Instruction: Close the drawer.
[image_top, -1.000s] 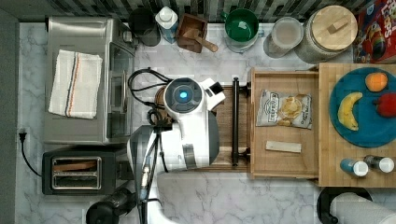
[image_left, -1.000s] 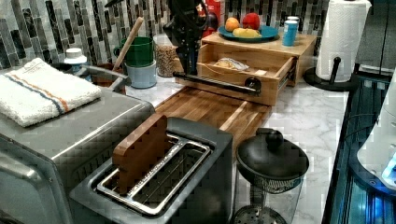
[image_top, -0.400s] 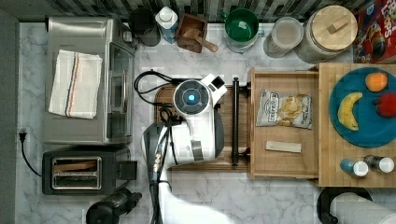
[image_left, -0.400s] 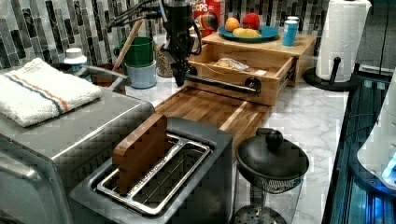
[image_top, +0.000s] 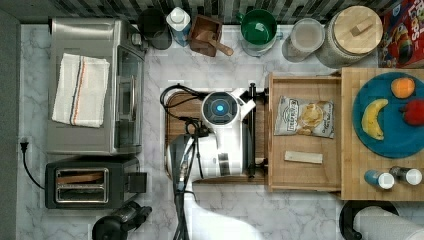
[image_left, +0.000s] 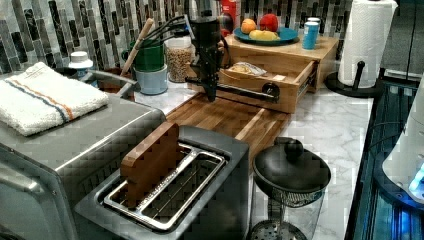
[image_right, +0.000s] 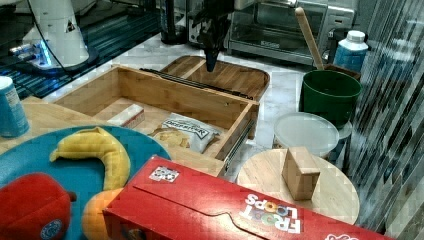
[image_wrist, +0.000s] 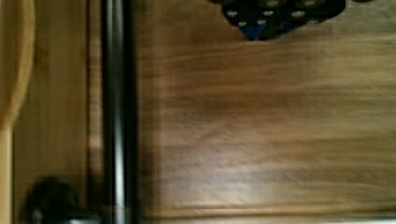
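Drawer (image_top: 305, 137) pulled out, open, extending toward the top view's left from under the light-wood slab top (image_top: 382, 187). Holds a snack bag (image_top: 304, 116) and a small pale bar (image_top: 303, 157). Black bar handle (image_top: 252, 130) runs along its front, just over the edge of the dark cutting board (image_left: 225, 117) that lies on the marble counter (image_top: 220, 65).

Gripper (image_left: 211, 92) hangs point-down above the cutting board, just in front of the handle bar near one end; in the left view the tip sits beside the bar, contact possibly made, not certain. Fingers appear pressed together into a single narrow point in the right view (image_right: 211, 62), pinching nothing. Wrist view: handle (image_wrist: 116, 112) as a dark vertical bar over wood grain, gripper body at the frame edge.

On the slab top: blue plate (image_top: 367, 145) with banana (image_top: 372, 119), orange and a red fruit. Toaster (image_top: 90, 185), toaster oven with folded towel (image_top: 80, 90), green cup (image_top: 258, 27) around the counter.
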